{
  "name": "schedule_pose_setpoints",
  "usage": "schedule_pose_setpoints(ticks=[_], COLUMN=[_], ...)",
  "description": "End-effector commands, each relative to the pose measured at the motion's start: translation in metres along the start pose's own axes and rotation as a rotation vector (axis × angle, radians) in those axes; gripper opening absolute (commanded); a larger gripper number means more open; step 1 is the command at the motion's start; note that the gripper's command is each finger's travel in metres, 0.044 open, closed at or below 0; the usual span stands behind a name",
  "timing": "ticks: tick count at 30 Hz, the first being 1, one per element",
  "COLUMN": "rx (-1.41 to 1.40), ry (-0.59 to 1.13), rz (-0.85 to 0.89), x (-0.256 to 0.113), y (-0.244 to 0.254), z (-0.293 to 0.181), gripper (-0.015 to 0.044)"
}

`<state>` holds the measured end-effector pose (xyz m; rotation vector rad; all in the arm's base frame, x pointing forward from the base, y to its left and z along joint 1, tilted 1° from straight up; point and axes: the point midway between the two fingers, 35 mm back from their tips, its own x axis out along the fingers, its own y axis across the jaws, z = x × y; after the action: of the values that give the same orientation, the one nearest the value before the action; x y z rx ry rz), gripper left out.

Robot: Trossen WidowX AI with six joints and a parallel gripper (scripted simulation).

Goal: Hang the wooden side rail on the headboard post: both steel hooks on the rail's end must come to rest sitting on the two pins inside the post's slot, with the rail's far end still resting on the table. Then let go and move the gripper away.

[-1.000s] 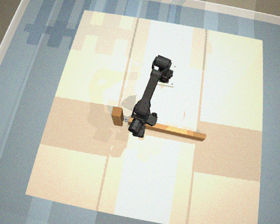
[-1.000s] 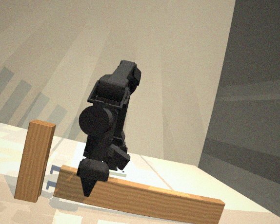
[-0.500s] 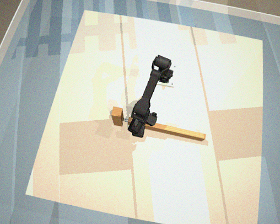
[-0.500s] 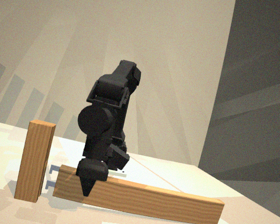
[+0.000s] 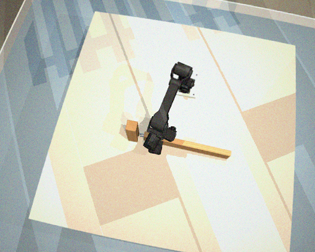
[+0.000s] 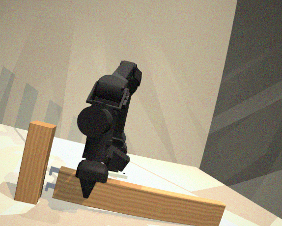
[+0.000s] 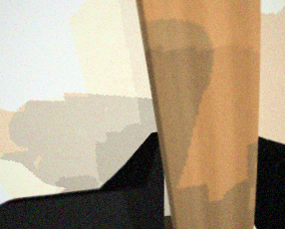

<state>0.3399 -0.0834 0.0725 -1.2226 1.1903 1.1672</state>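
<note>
The wooden post [image 5: 131,131] [image 6: 35,162] stands upright at the left. Its slot shows only as a thin dark strip low on the right side in the exterior view; the pins are hidden. The wooden rail [image 5: 207,149] [image 6: 152,200] [image 7: 224,100] lies on edge, its hook end slightly above the table and its far end low, seemingly on the table. The upper hook [image 6: 54,168] and lower hook [image 6: 50,185] point at the post, just outside it, with tips bent down. My gripper [image 6: 86,196] [image 7: 183,134] is shut on the rail near its hook end.
The pale table [image 5: 145,206] extends around the rail and post. The arm [image 5: 168,100] [image 6: 98,120] reaches from its base over the rail's hook end. A light base plate [image 5: 187,95] [image 6: 119,175] lies behind the rail. Shadows cross the table and wall.
</note>
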Motion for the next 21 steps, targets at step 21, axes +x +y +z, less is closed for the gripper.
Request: schedule_pose_setpoints(ticks=[21], rx=[-0.001], ry=[0.006], rz=[-0.006], x=[-0.0035], y=[-0.0023], z=[-0.0032], gripper=[0.0])
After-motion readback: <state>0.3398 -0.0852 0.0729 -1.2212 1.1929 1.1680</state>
